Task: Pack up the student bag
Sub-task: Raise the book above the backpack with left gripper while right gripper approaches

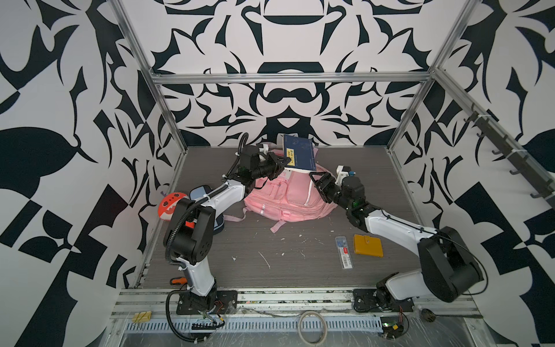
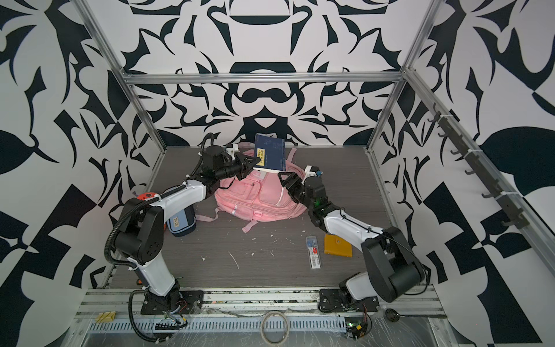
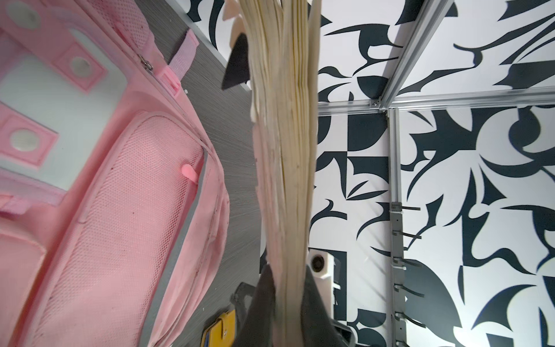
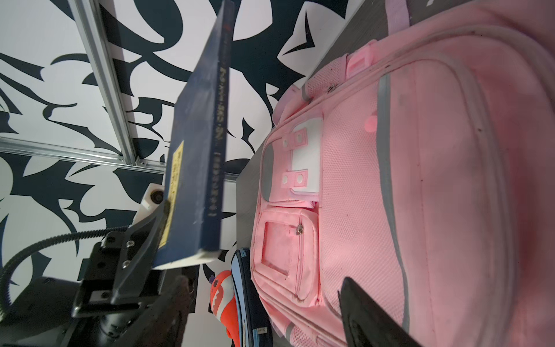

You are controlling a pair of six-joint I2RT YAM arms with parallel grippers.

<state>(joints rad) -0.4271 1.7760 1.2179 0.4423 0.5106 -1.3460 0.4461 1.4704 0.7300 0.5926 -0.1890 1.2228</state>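
1. A grey, wood-grained tabletop (image 1: 300,276) carries everything described here.
2. A large pink student bag (image 1: 288,198) lies flat near the back middle. Its front pockets face up, and its pink straps trail toward the front.
3. At the left edge, a blue pencil case (image 2: 180,223) sits just beside an orange-red plush toy (image 1: 168,205) with white teeth.
4. Toward the front right, a yellow wallet (image 1: 368,245) lies flat. A clear plastic pack (image 1: 344,251) lies just beside it, on the side nearer the middle.
5. Small white flecks (image 1: 265,260) are scattered across the middle of the surface.
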